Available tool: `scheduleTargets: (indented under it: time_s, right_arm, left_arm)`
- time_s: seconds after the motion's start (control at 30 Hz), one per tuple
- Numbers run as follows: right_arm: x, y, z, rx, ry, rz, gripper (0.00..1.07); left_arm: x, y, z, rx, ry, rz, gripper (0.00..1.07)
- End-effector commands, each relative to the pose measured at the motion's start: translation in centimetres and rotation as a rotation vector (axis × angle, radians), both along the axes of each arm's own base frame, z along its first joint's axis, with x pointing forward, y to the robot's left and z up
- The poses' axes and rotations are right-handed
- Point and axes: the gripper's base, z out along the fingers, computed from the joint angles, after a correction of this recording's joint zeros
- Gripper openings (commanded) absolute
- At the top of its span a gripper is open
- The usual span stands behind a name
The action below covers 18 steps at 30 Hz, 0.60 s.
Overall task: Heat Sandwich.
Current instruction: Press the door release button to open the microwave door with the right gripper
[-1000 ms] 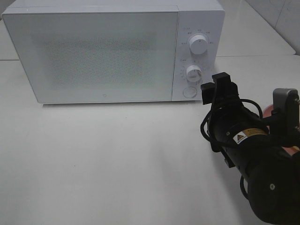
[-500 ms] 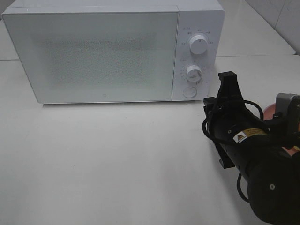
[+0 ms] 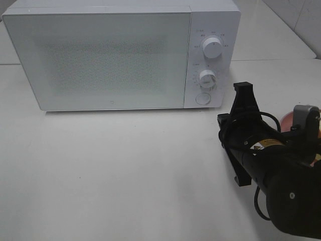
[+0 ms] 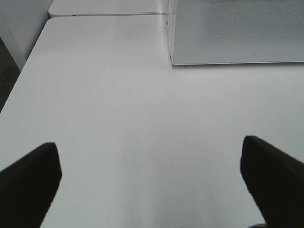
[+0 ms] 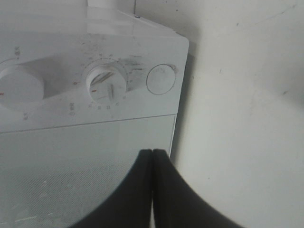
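Microwave: door closed.
Right gripper: my jaws pressed together, empty, tip near the door button.
Left gripper: my jaws wide apart, empty, over the table.
Sandwich: not in view.
Progress: by my judgement none; opening, loading and heating all remain.

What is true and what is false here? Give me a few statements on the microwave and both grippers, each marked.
1. The microwave has its door closed. True.
2. The right gripper is wide open. False: its fingers are pressed together, with nothing between them.
3. The left gripper is open and holds nothing. True.
4. The microwave panel has three knobs. False: it has an upper knob, a lower knob and a round button below them.
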Motion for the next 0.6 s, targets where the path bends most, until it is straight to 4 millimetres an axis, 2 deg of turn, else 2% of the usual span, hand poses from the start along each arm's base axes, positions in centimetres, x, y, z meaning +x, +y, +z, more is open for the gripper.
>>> scheduleTargets:
  time_s: [0.03,0.23,0.4,0.6]
  right_arm:
    - [0.7,-0.4,-0.1,0.007,0.017,-0.012,0.0]
    - [2.6,-0.3,-0.3,0.03,0.036,0.01,0.01]
    - [4.6,0.3,-1.4,0.075,0.045,0.013,0.01]
    - [6.1,0.5,-2.2,0.088,0.067,0.015,0.01]
  left_arm:
    - [-0.4,0.0,0.0,-0.01,-0.03,0.003,0.98]
    - [-0.4,0.0,0.0,-0.01,-0.03,0.003,0.98]
    - [-0.4,0.0,0.0,-0.01,-0.03,0.003,0.98]
    - [-0.4,0.0,0.0,-0.009,-0.03,0.002,0.98]
